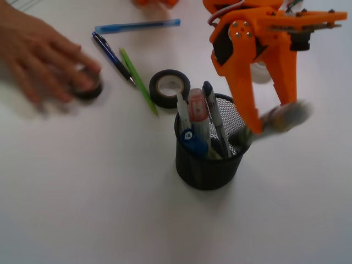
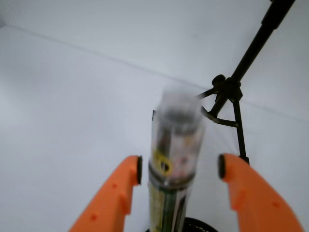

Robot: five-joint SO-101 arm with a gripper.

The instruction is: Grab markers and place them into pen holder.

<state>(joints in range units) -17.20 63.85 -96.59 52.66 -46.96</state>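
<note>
- marker [image 2: 174,164] sits between the gripper [image 2: 179,169] jaws; clear cap, dark inside, yellow ring and green-white label lower down; motion-blurred
- jaws apart, gap on each side of the marker in the wrist view, not clamped
- front view: same marker [image 1: 278,120] tilted, blurred, lower end over the right rim of the pen holder [image 1: 206,162], cap end sticking out right of the orange gripper [image 1: 269,118]
- pen holder black mesh cup near the surface [image 1: 82,209] centre, already holds a red-bodied marker [image 1: 198,118] plus a few pens
- wrist view only: black tripod [image 2: 236,92] behind; holder barely seen at the bottom edge
- front view only: tape roll [image 1: 169,87] just behind-left of the holder, green pencil [image 1: 138,81], dark blue pen [image 1: 113,58], light blue pen [image 1: 137,25] toward the far edge
- person's hand [image 1: 38,55] at the left edge on a second dark roll [image 1: 91,91]
</note>
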